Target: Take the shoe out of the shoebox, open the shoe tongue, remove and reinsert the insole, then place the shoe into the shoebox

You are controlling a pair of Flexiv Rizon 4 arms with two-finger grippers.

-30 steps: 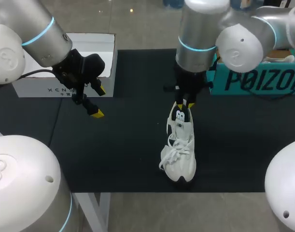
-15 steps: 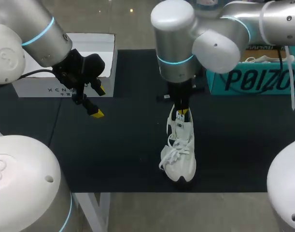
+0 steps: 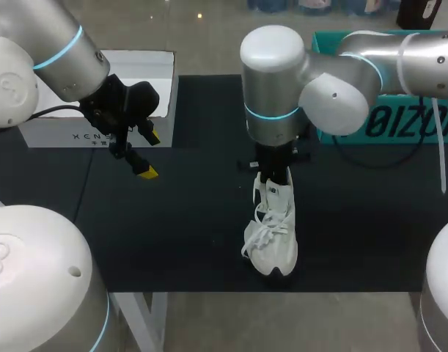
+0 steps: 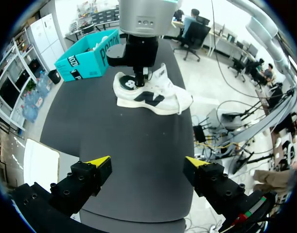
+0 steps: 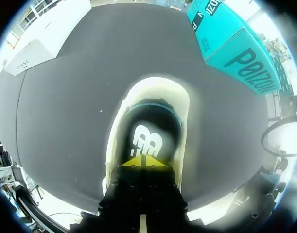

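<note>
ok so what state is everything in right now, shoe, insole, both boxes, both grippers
shoe: out of the boxes, upright on its sole on the mat
insole: in place inside the shoe
right gripper: shut, tips together in the shoe's opening at the heel
left gripper: open, empty, above the mat
teal box: open top, something white inside
white box: looks open on top, contents not visible

Black bench, three things on it.
A white shoe (image 3: 272,236) stands on its sole on the bench (image 3: 187,235), toe toward the near edge. A white box (image 3: 62,136) sits at the far left corner and a teal shoebox (image 3: 399,125) at the far right, both well apart from the shoe.
</note>
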